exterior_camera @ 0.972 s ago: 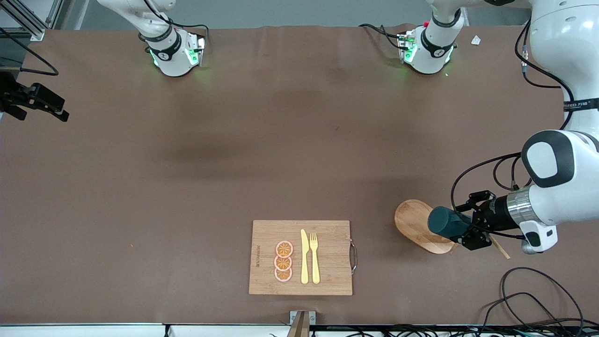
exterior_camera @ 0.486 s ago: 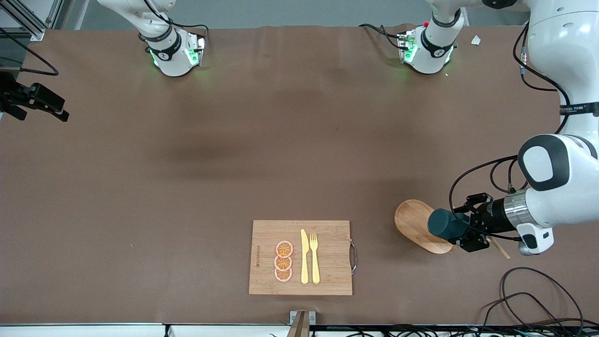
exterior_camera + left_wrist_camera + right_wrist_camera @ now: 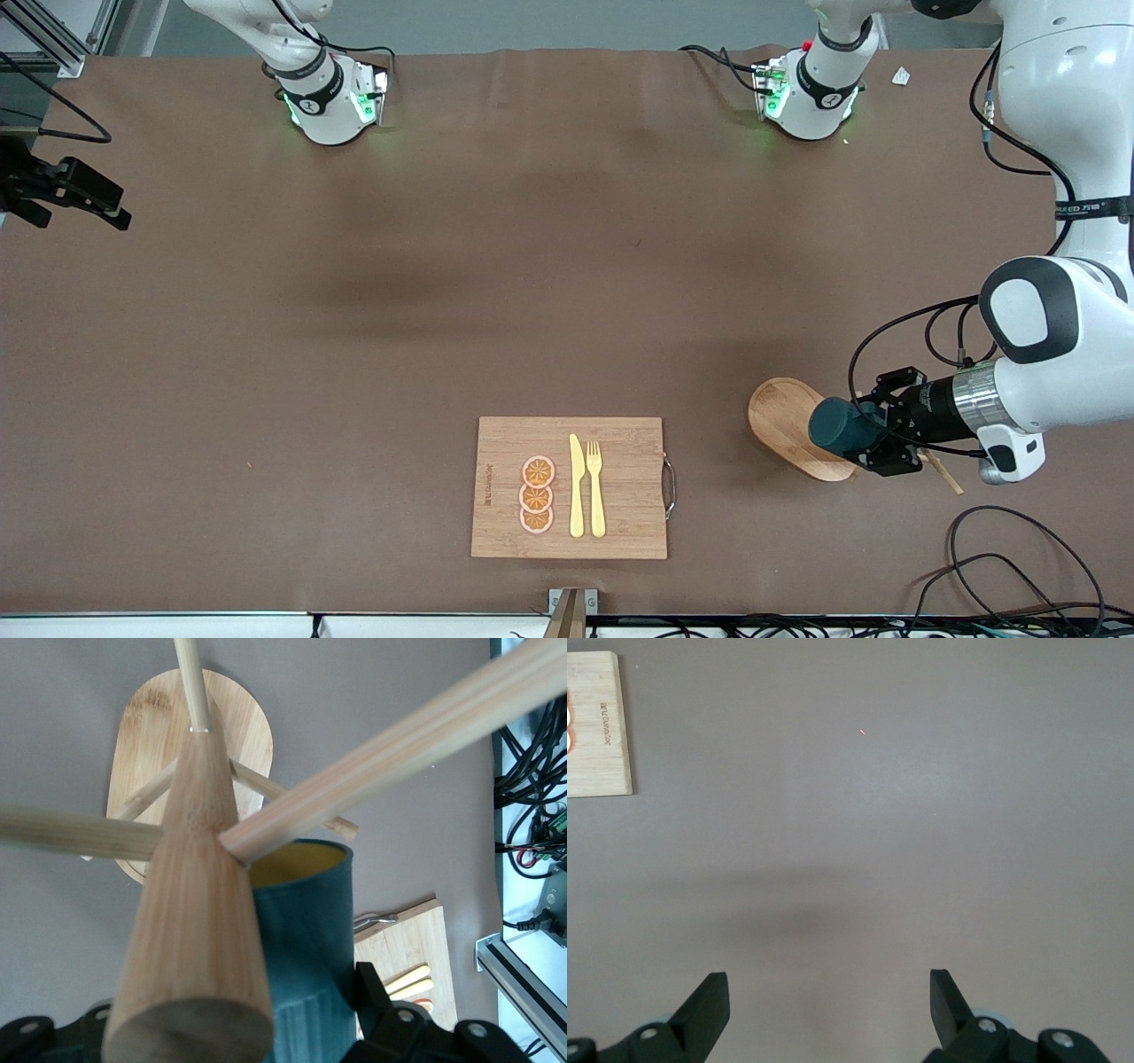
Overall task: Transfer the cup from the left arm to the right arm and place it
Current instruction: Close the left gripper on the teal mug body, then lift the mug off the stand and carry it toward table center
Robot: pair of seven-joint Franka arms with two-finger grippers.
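A brown mat (image 3: 496,266) covers the whole table, with a grey floor strip along the robots' edge and loose black cables (image 3: 1019,567) past the mat at the left arm's end. A bamboo board (image 3: 569,487) lies on the mat close to the front camera; on it sit three orange slices (image 3: 537,494), a yellow knife (image 3: 577,486) and a yellow fork (image 3: 595,487), side by side.

Toward the left arm's end from the board stands a wooden rack (image 3: 784,425) with an oval base, a thick centre post (image 3: 199,904) and thin pegs (image 3: 390,762) sticking out.

The left arm comes down from its base, folds at the elbow and reaches level toward the rack. The left gripper (image 3: 873,434) is closing around the cup (image 3: 837,425), which is sideways over the rack's base. In the left wrist view the cup (image 3: 306,930) sits right against the post, a peg crossing its yellow mouth; whether it hangs on a peg cannot be told.

The right arm waits: its right gripper (image 3: 828,1001) hangs over bare mat toward the right arm's end from the board, fingers (image 3: 709,1001) spread wide, holding nothing.
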